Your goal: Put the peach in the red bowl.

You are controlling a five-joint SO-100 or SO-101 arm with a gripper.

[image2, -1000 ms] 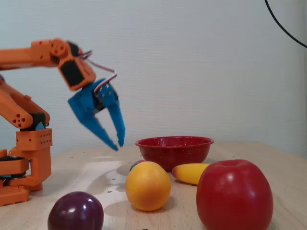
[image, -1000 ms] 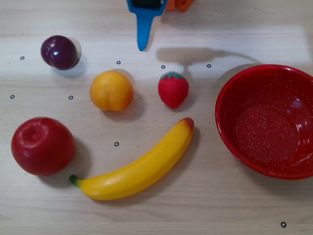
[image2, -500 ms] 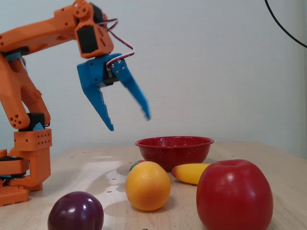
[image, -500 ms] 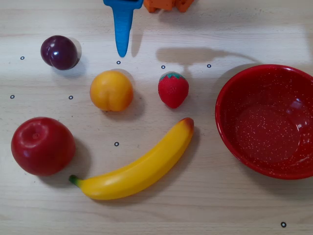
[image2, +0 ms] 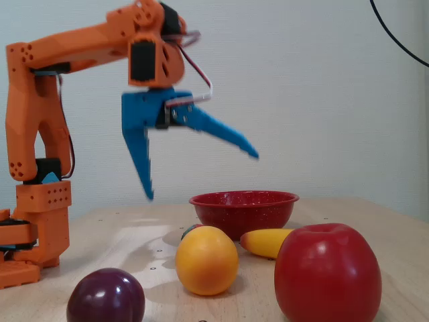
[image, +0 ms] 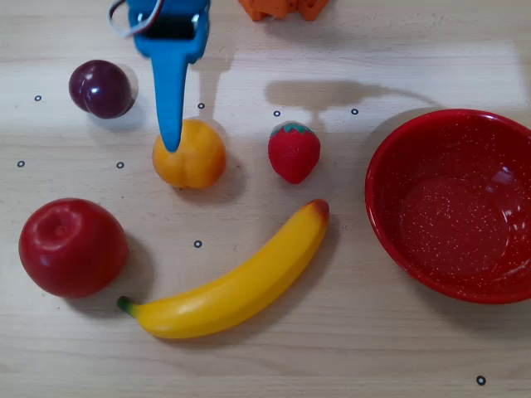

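Blue gripper [image2: 201, 176] partly over peach [image: 195, 157]

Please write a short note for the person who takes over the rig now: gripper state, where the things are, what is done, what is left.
Gripper: open wide, empty, raised above the table, over the peach.
Peach: on the table, between the plum and the strawberry in the overhead view; not gripped.
Red bowl: empty, at the right edge of the overhead view.
Done: the approach only.
Left: lower, grip the peach, carry it over the strawberry side to the bowl, release.
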